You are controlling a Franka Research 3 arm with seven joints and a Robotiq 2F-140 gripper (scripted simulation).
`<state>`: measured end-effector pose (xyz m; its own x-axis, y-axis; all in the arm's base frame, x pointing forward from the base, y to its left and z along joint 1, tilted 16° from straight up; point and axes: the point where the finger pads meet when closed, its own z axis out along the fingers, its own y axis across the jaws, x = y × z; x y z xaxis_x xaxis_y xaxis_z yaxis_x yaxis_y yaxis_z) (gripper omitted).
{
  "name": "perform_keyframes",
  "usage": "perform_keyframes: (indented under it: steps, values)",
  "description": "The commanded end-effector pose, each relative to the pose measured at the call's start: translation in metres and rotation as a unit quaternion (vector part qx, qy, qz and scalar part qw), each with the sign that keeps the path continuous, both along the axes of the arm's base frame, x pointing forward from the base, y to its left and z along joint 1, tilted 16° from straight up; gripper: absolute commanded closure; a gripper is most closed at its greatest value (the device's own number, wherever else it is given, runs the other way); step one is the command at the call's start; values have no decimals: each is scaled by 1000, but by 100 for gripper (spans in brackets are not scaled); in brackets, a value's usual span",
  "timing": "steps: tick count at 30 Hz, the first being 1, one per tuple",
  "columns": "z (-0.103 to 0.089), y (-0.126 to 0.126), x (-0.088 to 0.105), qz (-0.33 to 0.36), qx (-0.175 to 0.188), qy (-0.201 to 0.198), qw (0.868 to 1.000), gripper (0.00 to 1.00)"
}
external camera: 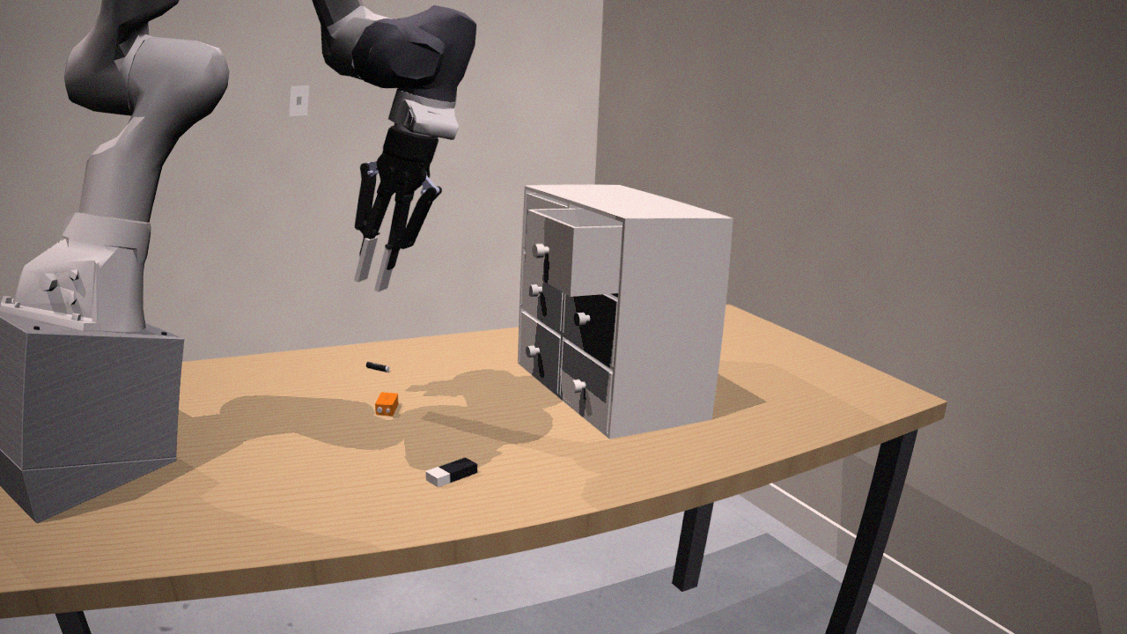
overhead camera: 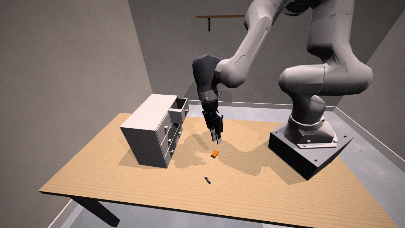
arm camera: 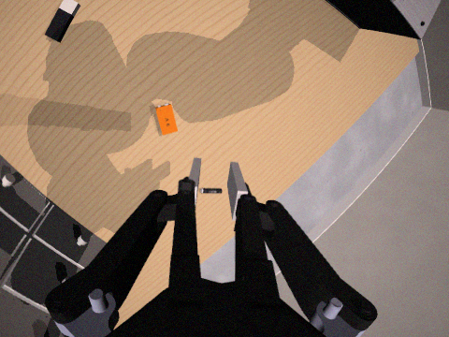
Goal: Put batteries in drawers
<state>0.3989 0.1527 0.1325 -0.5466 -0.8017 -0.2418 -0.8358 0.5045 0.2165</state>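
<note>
The AAA battery [overhead camera: 207, 180] [external camera: 377, 366] [arm camera: 211, 191], small and black, lies on the table. The orange nine-volt battery [overhead camera: 214, 154] [external camera: 386, 403] [arm camera: 166, 120] lies flat nearer the middle. My gripper [overhead camera: 216, 141] [external camera: 371, 282] [arm camera: 214, 171] is partly open and empty, tilted, high above the table. In the wrist view the AAA shows between the fingers, but far below them. The white chest [overhead camera: 151, 150] [external camera: 673, 315] stands upright. Its top right drawer [overhead camera: 176, 115] [external camera: 596, 260] is pulled well out, roughly level. The bottom right drawer [external camera: 594, 401] looks shut. The middle right front is in deep shadow.
A black-and-white USB stick [external camera: 451, 471] [arm camera: 63, 20] lies on the table, on the pulled-out drawer's side; the gripper hides it in the top view. The arm's base [overhead camera: 291, 158] [external camera: 86, 401] stands opposite the drawer fronts.
</note>
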Motion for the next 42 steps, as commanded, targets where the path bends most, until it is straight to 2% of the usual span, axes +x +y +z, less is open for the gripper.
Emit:
perform_keyframes:
  steps: [1, 3, 6, 7, 8, 9, 10, 11, 12, 13, 14, 15, 17, 19, 20, 21, 22, 23, 24, 26, 27, 30, 31, 32, 34, 36, 38, 41, 42]
  values:
    - [-10, 12, 10, 98, 3, -45, 994, 80]
    - [-28, 28, 7, 158, -2, -58, 986, 80]
    - [-37, 36, 5, 189, -5, -65, 980, 80]
    - [-45, 43, 4, 220, -9, -74, 973, 80]
    - [-45, 43, 4, 220, -9, -74, 973, 80]
    - [-53, 50, 3, 251, -13, -83, 964, 80]
    - [-53, 50, 3, 251, -13, -83, 964, 80]
    - [-60, 57, 3, 283, -17, -93, 955, 80]
    - [-60, 57, 3, 283, -17, -93, 955, 80]
    - [-67, 64, 2, 314, -22, -103, 943, 80]
    - [-67, 64, 2, 314, -22, -103, 943, 80]
    - [-73, 70, 2, 346, -27, -115, 931, 80]
    - [-73, 70, 2, 346, -27, -115, 931, 80]
    - [-82, 82, 4, 408, -39, -139, 901, 80]
    - [-82, 82, 4, 408, -39, -139, 901, 80]
    - [-85, 89, 5, 439, -45, -152, 885, 80]
    - [-85, 89, 5, 439, -45, -152, 885, 80]
    - [-87, 95, 7, 468, -51, -166, 866, 80]
    - [-87, 95, 7, 468, -51, -166, 866, 80]
    - [-88, 108, 11, 522, -64, -193, 828, 80]
    - [-88, 108, 11, 522, -64, -193, 828, 80]
    - [-84, 126, 19, 585, -80, -228, 774, 80]
    - [-84, 126, 19, 588, -80, -229, 772, 80]
    - [-81, 132, 21, 604, -84, -239, 755, 80]
    - [-81, 132, 21, 604, -84, -239, 755, 80]
    - [-77, 140, 24, 626, -91, -254, 732, 80]
    - [-75, 144, 25, 637, -94, -261, 719, 80]
    - [-74, 145, 26, 640, -95, -263, 716, 80]
    - [-74, 145, 26, 640, -95, -263, 716, 85]
